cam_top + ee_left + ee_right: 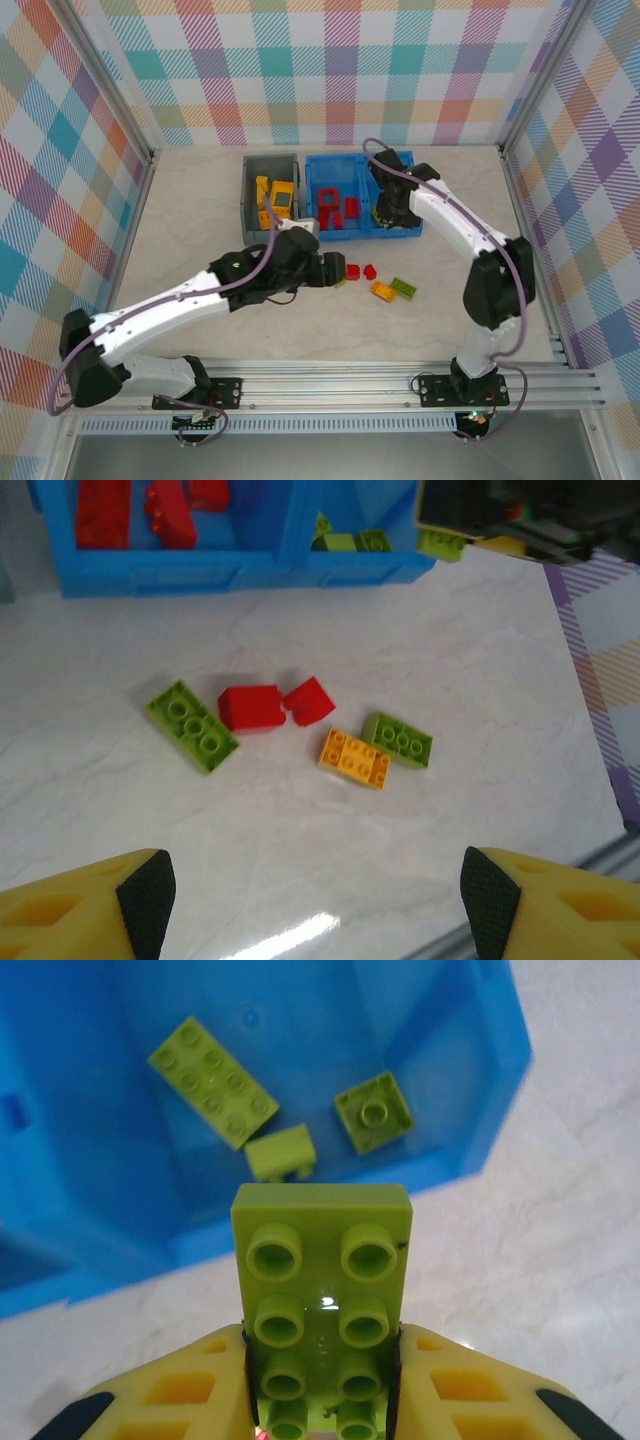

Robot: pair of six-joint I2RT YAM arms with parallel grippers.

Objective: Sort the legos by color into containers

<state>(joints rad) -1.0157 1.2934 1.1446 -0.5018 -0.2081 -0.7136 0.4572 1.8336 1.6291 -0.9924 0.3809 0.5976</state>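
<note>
As the right gripper (322, 1385) clamps a lime green rectangular plastic brick (320, 1260), long axis pointing straight ahead, the bright blue plastic bin (120, 1230) holding loose green bricks (212, 1080) lies just ahead, slightly left.

Loose legos (381, 290) before the containers (360, 237)

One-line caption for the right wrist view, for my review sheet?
Right gripper shut on a lime green brick at the blue bin near wall, three green bricks already inside.
</note>
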